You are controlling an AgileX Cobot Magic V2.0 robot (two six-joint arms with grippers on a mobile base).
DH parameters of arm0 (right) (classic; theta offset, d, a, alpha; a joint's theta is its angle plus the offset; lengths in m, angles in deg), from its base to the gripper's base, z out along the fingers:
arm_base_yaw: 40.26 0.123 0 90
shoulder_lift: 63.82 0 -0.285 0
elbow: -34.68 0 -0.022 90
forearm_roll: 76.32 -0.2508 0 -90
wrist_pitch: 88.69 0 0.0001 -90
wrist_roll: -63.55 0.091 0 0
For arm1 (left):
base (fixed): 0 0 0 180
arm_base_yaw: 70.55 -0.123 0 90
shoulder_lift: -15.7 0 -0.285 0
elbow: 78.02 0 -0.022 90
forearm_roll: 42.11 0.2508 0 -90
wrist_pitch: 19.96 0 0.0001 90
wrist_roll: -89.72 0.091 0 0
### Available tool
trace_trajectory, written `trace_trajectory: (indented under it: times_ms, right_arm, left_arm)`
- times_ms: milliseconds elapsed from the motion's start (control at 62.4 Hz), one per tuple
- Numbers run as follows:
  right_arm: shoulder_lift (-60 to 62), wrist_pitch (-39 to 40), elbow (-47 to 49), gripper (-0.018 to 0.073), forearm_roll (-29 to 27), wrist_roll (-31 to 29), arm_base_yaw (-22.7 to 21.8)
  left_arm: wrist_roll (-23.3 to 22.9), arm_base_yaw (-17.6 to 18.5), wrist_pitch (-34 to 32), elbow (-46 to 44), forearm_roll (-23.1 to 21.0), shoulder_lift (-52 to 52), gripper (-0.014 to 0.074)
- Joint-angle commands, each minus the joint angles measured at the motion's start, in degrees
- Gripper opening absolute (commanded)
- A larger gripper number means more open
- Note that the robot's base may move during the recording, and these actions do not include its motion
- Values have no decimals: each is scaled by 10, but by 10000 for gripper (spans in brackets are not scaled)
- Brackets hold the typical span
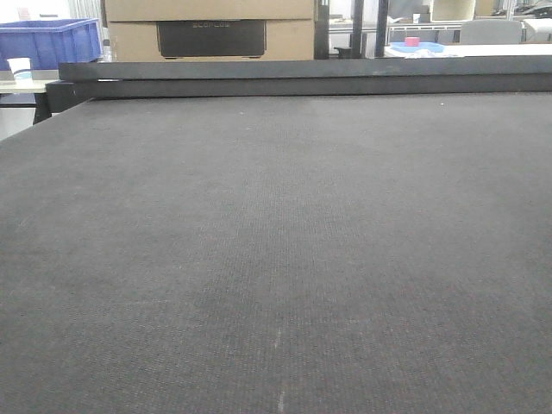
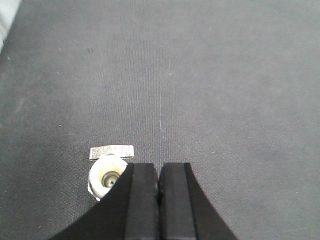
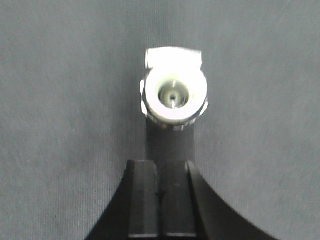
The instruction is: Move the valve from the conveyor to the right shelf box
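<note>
Valve (image 2: 106, 176) on conveyor (image 2: 225, 90), just beside left gripper (image 2: 159, 170) jaws.

Front view low along the conveyor (image 1: 276, 259) toward far rail (image 1: 302, 71), wrist views close above it, facing down

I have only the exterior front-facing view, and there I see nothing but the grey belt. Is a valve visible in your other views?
Observer: Yes. In the left wrist view a white valve sits on the conveyor, close beside the left gripper.
Operator: Is that gripper holding it?
Observer: No. Its fingers are shut on nothing, with the valve outside them.
Operator: And the right arm?
Observer: The right gripper is shut too; a white valve sits just ahead of its tips. I cannot tell whether it is the same one.
</note>
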Motion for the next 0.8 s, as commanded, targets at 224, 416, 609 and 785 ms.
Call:
trace_trajectory:
  times_ms: [224, 416, 609, 785]
  right_arm:
    - [-109, -69, 103, -163, 3, -3, -1]
    - [-174, -72, 136, -109, 3, -14, -1]
    - [-217, -72, 141, 371, 3, -23, -1]
    - [-251, -66, 141, 570, 6, -27, -2]
  left_arm:
    - [-5, 0, -1, -6, -15, 20, -111]
    - [-5, 0, 1, -6, -15, 20, -111]
    - [-5, 0, 3, -6, -15, 20, -111]
    - [-5, 0, 3, -6, -15, 21, -111]
